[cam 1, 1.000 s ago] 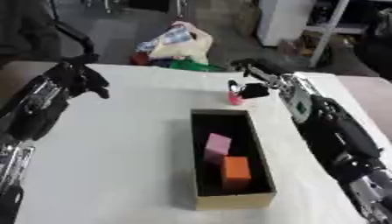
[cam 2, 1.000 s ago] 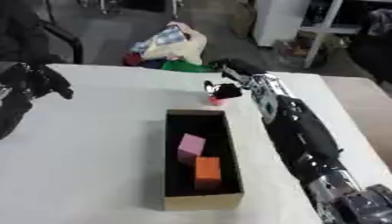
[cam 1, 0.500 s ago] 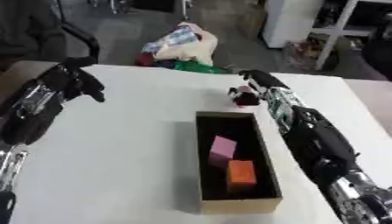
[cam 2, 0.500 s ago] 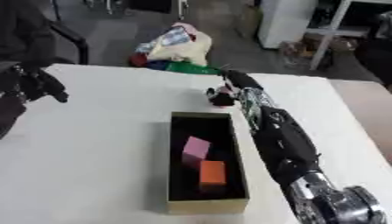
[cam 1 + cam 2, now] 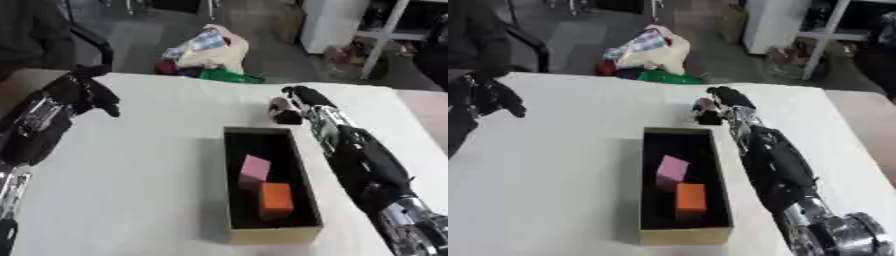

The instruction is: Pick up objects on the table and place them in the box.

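Step in hand, as I judge it: pick-up of the last loose object, a small pink and dark item [image 5: 282, 111] near the far edge of the table [image 5: 157, 165], just beyond the far end of the box [image 5: 267, 232].

Right hand [image 5: 300, 97]: extended over the table, at the pink item and on its right side. Its fingers appear curled toward the item and seem to touch it. I cannot tell whether the item is actually pinched or merely contacted, nor whether it has left the surface.

Left hand [image 5: 83, 92]: toward the far left corner of the table, fingers curled, holding nothing, well apart from the box and from the item. I treat it as idle.

Box contents: a pink block [image 5: 255, 168] and an orange block [image 5: 276, 200], both resting on the floor of the box, the orange one nearer me and just beside the pink one. The far end of the box floor is bare.

Next move, as I would drive it:
- Confirm closure round the item before any lift.
- Raise it high enough to pass over the far wall of the box.
- Draw the hand back toward me until the item is above the bare far end.
- Release there, clear of the pink block.

Risk: the item is small and may roll or slip off toward the far edge if nudged.
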You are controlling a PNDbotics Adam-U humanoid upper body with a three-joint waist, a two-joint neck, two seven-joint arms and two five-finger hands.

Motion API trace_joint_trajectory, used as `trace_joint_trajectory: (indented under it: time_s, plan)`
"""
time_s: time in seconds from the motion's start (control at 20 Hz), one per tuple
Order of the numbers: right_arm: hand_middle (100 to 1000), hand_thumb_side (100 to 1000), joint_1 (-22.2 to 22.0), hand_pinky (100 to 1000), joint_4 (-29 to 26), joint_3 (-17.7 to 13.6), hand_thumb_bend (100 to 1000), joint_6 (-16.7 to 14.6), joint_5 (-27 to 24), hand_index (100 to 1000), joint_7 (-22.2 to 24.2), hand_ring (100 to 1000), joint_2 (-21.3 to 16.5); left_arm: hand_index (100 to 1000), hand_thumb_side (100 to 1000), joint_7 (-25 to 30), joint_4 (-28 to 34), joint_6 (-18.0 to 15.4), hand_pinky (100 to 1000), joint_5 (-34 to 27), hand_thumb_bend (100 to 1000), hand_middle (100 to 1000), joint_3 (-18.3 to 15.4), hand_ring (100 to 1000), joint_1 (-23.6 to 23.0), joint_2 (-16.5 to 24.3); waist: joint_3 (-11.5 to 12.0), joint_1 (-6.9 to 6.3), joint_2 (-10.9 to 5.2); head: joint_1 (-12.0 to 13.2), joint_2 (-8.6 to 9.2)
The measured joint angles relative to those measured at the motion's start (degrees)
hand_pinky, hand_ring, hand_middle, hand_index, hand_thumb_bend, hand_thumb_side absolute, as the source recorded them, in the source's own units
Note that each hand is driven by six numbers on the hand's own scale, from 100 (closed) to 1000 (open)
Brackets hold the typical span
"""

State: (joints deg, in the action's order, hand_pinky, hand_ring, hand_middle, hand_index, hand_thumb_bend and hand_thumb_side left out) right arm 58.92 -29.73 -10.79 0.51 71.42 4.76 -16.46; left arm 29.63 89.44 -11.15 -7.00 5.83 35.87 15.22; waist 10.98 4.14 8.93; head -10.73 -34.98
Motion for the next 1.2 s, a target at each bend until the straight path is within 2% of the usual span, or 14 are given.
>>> trace_joint_trajectory:
  time_s: [0.15, 0.3, 0.35, 0.4, 0.45, 0.5, 0.55, 0.6, 0.8, 1.0, 1.2]
  plan:
    - [780, 669, -0.12, 811, 0.41, -0.05, 100, 0.49, 0.00, 926, -0.20, 773, -0.01, 929, 957, 0.03, 0.00, -0.04, 733, 0.00, 152, 609, 0.02, 594, 0.10, 0.00, 0.08, -0.14, 0.32, -0.02, 0.24]
    - [734, 614, -0.18, 805, 0.72, -0.14, 100, 0.86, 0.00, 882, -0.54, 762, -0.05, 930, 961, 0.12, 0.00, -0.15, 733, 0.02, 150, 609, 0.10, 594, 0.36, 0.00, 0.36, -0.16, 0.44, -0.04, 0.31]
    - [707, 587, -0.28, 800, 0.74, -0.14, 100, 1.00, 0.01, 862, -0.68, 753, -0.05, 930, 961, 0.14, 0.00, -0.18, 733, 0.03, 149, 609, 0.14, 594, 0.37, 0.00, 0.40, -0.17, 0.59, -0.04, 0.32]
    - [647, 519, -0.36, 793, 0.75, -0.14, 100, 1.15, 0.03, 820, -0.91, 737, -0.05, 930, 961, 0.16, 0.00, -0.23, 733, 0.05, 149, 610, 0.20, 594, 0.37, 0.00, 0.40, -0.18, 0.66, -0.05, 0.32]
    - [639, 512, -0.42, 792, 0.75, -0.14, 100, 1.33, 0.08, 815, -1.30, 736, -0.05, 930, 961, 0.16, 0.00, -0.26, 733, 0.09, 149, 610, 0.27, 594, 0.38, 0.00, 0.40, -0.19, 0.67, -0.06, 0.32]
    - [583, 455, -0.42, 783, 0.74, -0.14, 100, 1.47, 0.16, 758, -1.82, 720, -0.05, 929, 962, 0.14, 0.00, -0.29, 733, 0.15, 149, 609, 0.29, 594, 0.39, 0.00, 0.40, -0.20, 0.67, -0.06, 0.32]
    - [576, 448, -0.42, 782, 0.72, -0.14, 100, 1.55, 0.28, 752, -2.39, 718, -0.05, 929, 962, 0.13, 0.00, -0.30, 733, 0.21, 149, 609, 0.29, 594, 0.40, 0.00, 0.40, -0.20, 0.68, -0.06, 0.32]
    - [532, 398, -0.43, 774, 0.71, -0.14, 100, 1.61, 0.43, 705, -2.98, 698, -0.05, 930, 962, 0.12, 0.00, -0.31, 733, 0.26, 149, 610, 0.29, 594, 0.41, 0.00, 0.39, -0.20, 0.68, -0.06, 0.32]
    - [435, 305, -0.44, 752, 0.23, -0.15, 100, 1.25, 0.86, 604, -5.95, 652, -0.05, 929, 961, 0.12, 0.00, -0.31, 734, 0.37, 149, 610, 0.29, 594, 0.41, 0.00, -0.01, -0.20, 0.68, -0.06, 0.32]
    - [382, 259, -0.51, 738, -1.63, -0.01, 100, -0.81, 0.78, 552, -8.86, 624, -0.05, 929, 963, 0.08, -0.01, -0.29, 734, 0.40, 148, 609, 0.28, 594, 0.38, 0.00, -0.90, -0.31, 0.64, 0.05, 0.31]
    - [374, 218, -1.04, 738, -5.28, 1.49, 100, -5.27, -0.15, 543, -10.39, 619, -0.44, 928, 963, -0.18, -0.04, -0.03, 733, 0.40, 149, 609, 0.24, 595, -0.14, 0.02, -1.93, -0.50, 0.26, 0.56, 0.21]
